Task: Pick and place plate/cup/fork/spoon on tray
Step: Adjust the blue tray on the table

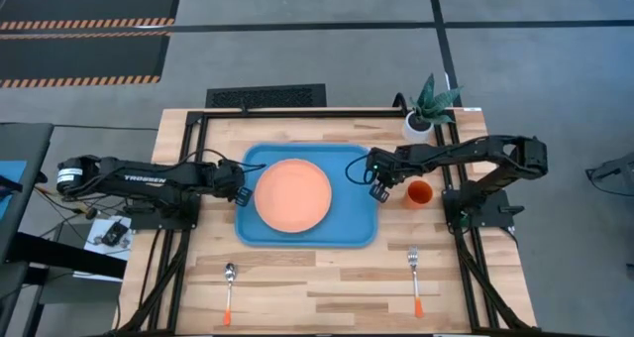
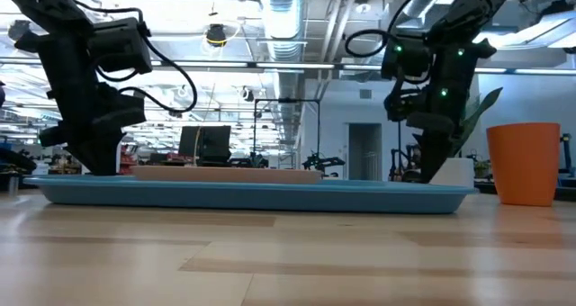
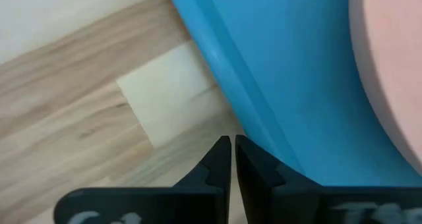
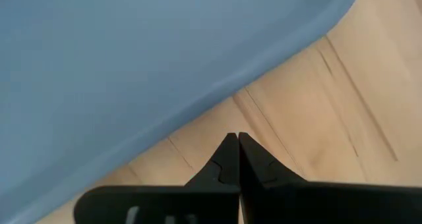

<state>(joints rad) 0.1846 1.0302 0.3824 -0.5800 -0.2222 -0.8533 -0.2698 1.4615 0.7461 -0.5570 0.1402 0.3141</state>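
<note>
The salmon-orange plate (image 1: 293, 195) lies flat in the blue tray (image 1: 260, 234) at mid-table. The orange cup (image 1: 419, 192) stands upright on the wood just right of the tray. The fork (image 1: 415, 278) lies near the front edge at the right, and the spoon (image 1: 229, 289) at the left. My left gripper (image 1: 241, 194) is shut, low at the tray's left rim (image 3: 217, 59). My right gripper (image 1: 379, 189) is shut, low over the wood just outside the tray's right rim (image 4: 217, 92), between tray and cup. My left gripper's shut fingertips (image 3: 224, 148) stand right at the outer edge of the tray's left rim (image 3: 254, 135), coming slanting down from the table's left. I cannot tell whether they touch the rim.
A white pot with a green plant (image 1: 428, 107) stands at the back right, behind the cup. The black frame rails (image 1: 188, 159) run along both sides of the table. Bare wood lies between the tray and the front edge.
</note>
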